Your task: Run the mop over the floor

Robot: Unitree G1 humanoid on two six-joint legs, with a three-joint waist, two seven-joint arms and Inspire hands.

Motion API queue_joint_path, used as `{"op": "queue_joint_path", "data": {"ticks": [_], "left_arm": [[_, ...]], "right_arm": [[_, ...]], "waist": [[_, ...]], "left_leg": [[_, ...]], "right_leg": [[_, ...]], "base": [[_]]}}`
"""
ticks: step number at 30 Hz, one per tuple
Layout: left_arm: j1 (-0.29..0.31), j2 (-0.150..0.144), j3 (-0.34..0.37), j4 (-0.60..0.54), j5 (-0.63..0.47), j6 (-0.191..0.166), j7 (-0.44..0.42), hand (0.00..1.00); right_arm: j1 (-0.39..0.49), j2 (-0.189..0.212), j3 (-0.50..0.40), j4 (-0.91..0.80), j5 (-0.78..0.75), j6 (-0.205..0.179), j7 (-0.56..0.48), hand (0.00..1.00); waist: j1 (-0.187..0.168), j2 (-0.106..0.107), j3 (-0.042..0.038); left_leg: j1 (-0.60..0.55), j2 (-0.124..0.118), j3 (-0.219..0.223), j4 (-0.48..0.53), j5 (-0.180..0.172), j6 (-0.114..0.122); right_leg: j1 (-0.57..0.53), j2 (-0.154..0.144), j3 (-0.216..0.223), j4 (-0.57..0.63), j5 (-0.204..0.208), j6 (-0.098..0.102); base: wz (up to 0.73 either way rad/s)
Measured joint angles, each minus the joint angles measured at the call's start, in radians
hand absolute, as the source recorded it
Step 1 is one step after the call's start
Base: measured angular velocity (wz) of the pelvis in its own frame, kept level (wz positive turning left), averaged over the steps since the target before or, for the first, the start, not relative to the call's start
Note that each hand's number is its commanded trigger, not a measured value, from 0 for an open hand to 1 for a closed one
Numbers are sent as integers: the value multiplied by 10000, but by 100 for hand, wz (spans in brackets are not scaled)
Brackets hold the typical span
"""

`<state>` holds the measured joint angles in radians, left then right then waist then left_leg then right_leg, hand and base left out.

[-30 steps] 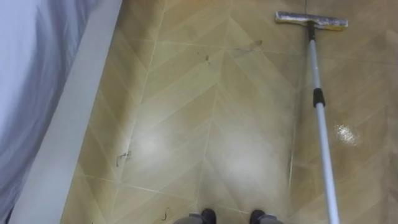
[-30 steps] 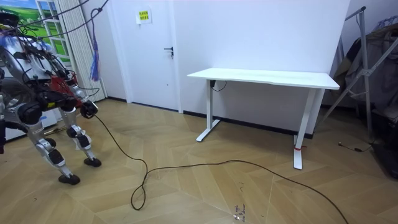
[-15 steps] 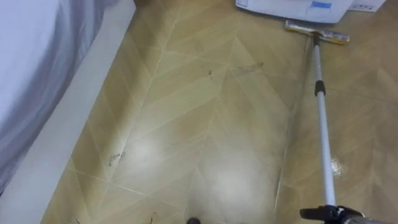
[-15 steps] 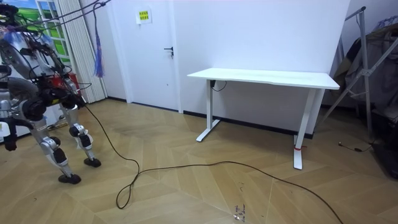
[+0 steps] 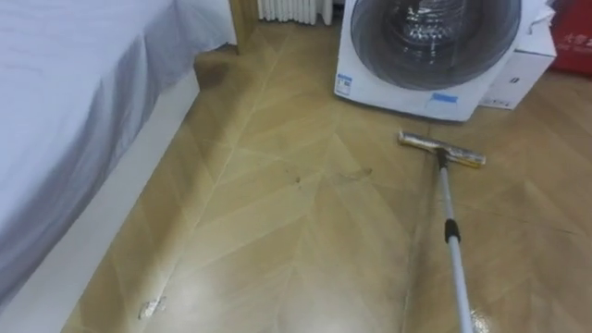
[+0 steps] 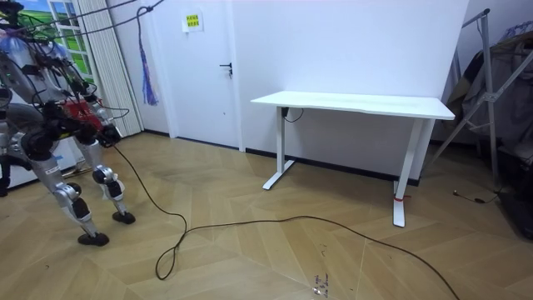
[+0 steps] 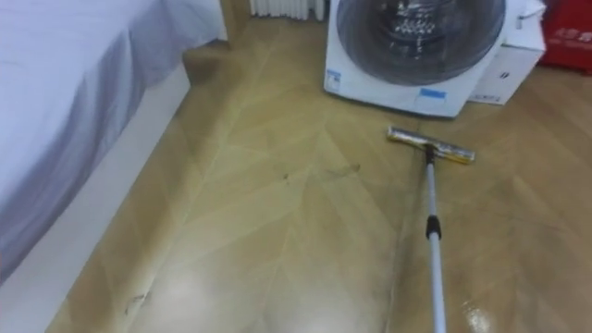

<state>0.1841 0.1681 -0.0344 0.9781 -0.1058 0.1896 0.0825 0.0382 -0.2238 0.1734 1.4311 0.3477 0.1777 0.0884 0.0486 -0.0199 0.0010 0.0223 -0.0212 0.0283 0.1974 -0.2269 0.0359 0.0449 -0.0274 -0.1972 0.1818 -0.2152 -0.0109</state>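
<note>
Hands come first, and we cannot tell how either one is set or what it has hold of: in the room view the robot's arms are small dark shapes bunched before its bent body, too small to read.

We see the flat mop with a silver pole and a black collar (image 5: pixel 447 208) lying out across the glossy herringbone wood-look floor (image 5: pixel 277 231). Its pole runs up from the lower right edge of the eye view. The narrow grey and yellow mop head (image 5: pixel 441 148) rests flat on the floor. It sits just in front of the white front-loading washing machine with a dark round door (image 5: pixel 427 55), near its lower right corner but not touching it. A shiny wet patch (image 5: pixel 481 319) shows on the boards just beside the lower end of the pole.

A white box (image 5: pixel 527 69) stands against the machine's right side. Along the left runs a bed under a pale grey sheet (image 5: pixel 74 92), with its white base (image 5: pixel 83 250) meeting the floor. A white ribbed radiator (image 5: pixel 291 9) shows at the top edge. A few dark scraps (image 5: pixel 298 178) lie on the floor between the bed and the mop head, and a pale scrap (image 5: pixel 148 308) lies near the bed base.

From the room view we see the robot at that view's left edge, knees bent and leaning forward. It is well apart from the white desk (image 6: pixel 354 102) against the wall and from the white door (image 6: pixel 204 67).
</note>
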Motion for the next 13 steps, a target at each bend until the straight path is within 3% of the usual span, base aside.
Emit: {"op": "queue_joint_path", "data": {"ticks": [5, 13], "left_arm": [[65, -30, 330, -75, 1, -68, -10, 0], [124, -142, 684, 181, 5, 95, -20, 0]], "right_arm": [[186, 115, -92, -370, -350, 128, 230, 100], [226, 256, -453, -433, -1025, 430, 299, 100]], "waist": [[-153, -40, 23], [-165, -26, 56]], "left_leg": [[441, 81, 262, -109, -1, -2], [565, 75, 248, -147, -3, -4]], "right_leg": [[340, 26, 214, -88, 0, 0], [440, 54, 346, -110, 25, 22]], "base": [[-14], [-3]]}}
